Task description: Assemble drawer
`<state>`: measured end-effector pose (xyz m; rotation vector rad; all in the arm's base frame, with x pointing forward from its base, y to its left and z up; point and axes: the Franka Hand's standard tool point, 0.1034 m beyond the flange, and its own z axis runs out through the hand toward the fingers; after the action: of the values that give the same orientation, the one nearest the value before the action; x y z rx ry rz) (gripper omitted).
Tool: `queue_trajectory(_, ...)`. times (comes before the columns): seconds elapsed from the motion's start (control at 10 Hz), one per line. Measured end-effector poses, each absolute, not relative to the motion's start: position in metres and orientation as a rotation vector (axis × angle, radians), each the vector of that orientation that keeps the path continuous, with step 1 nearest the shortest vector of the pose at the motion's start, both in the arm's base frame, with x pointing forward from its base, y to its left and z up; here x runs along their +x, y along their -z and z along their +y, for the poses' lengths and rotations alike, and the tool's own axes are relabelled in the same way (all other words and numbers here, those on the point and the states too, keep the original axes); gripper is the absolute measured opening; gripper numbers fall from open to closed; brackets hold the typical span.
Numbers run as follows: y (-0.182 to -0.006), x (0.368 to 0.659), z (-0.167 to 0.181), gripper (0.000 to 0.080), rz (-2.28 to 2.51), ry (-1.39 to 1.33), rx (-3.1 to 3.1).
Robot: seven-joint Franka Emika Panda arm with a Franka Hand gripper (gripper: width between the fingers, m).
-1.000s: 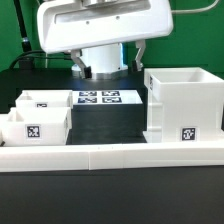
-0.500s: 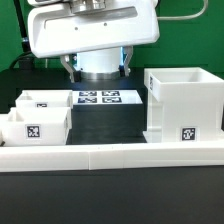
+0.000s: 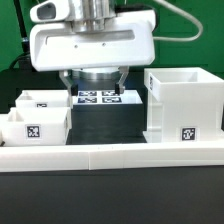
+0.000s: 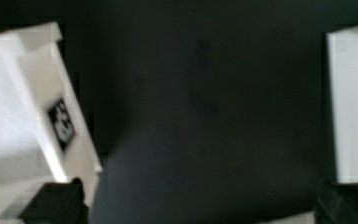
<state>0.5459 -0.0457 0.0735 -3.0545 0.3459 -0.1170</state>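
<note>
The white boxy housing (image 3: 184,106) stands upright at the exterior view's right, a square tag on its front. Two small white trays (image 3: 42,101) (image 3: 30,127), each with a tag, sit one behind the other at the exterior view's left. My gripper (image 3: 95,90) hangs low over the dark table between the trays and the housing, open and empty, touching nothing. In the wrist view my gripper (image 4: 202,205) shows two dark fingertips (image 4: 51,203) spread wide over bare table. A tagged tray wall (image 4: 43,120) lies beside one finger and the housing's edge (image 4: 354,75) beside the other.
The marker board (image 3: 100,98) lies flat on the table behind the gripper. A long low white border wall (image 3: 110,156) runs across the front, with the trays and the housing against it.
The gripper has come down from above and now hangs lower, its fingers in front of the marker board. The trays and the housing have not moved.
</note>
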Motion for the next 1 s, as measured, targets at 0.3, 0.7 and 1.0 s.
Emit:
queue_trajectory(0.3,-0.061,0.540,-0.078,0.0649,0.235,0.109,-3.087)
queue_trajectory(0.7,-0.060,0.540,-0.077,0.0649,0.247,0.107,-3.085)
queue_trajectory(1.0,-0.043,0.533,-0.084,0.0649,0.151,0.091,-3.108)
